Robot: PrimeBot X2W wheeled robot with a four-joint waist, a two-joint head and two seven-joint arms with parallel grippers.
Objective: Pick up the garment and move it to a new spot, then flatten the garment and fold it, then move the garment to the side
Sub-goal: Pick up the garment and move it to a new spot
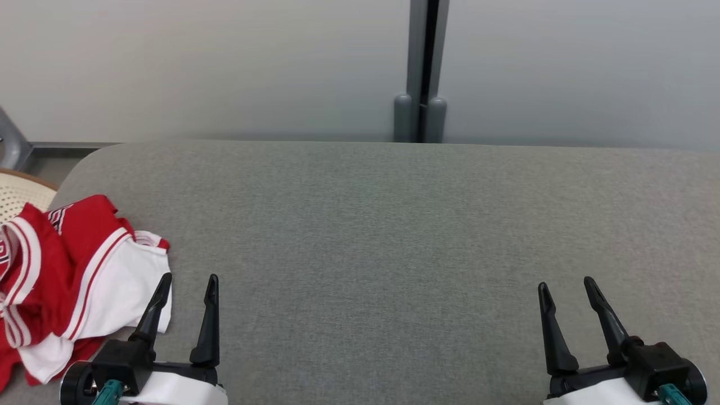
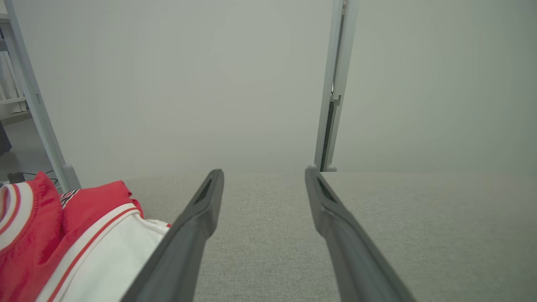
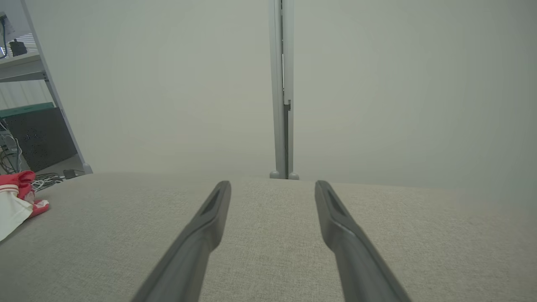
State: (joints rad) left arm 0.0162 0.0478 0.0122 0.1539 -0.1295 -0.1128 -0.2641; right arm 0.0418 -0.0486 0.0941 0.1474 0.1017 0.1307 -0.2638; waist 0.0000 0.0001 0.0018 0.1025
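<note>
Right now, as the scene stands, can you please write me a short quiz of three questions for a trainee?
1. True or false: the left pincer is open and empty.
2. The garment lies at the grey surface's: A left end, B middle, C right end?
3. Fill in: the garment is red and ____.
Key: 1 true; 2 A; 3 white.

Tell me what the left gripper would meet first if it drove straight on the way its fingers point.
Nothing on the grey surface blocks it: the left gripper points across bare fabric toward the pale wall, probably its first contact. The garment lies off to its left.
</note>
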